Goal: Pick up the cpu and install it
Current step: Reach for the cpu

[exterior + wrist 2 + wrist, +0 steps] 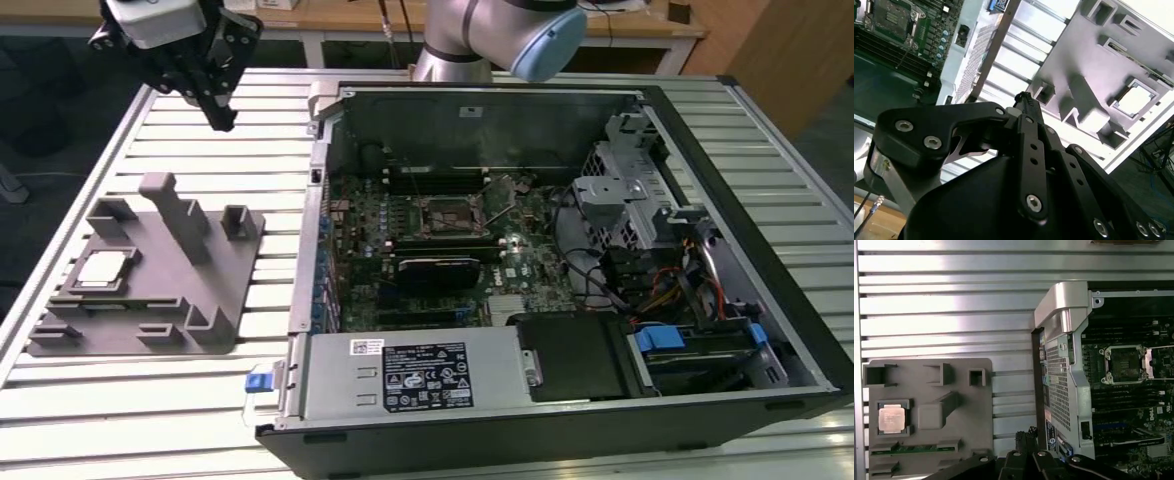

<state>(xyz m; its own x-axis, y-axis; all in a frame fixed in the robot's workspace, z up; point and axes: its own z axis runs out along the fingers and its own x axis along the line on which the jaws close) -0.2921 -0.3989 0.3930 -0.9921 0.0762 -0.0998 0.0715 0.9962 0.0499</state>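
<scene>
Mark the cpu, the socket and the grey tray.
cpu (104, 270): exterior view, middle of its silver top.
socket (451, 213): exterior view, centre inside its metal frame.
grey tray (974, 415): first wrist view, bare flat part beside the posts.

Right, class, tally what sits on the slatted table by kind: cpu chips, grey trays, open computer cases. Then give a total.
cpu: 1
grey tray: 1
open computer case: 1
Total: 3
</scene>
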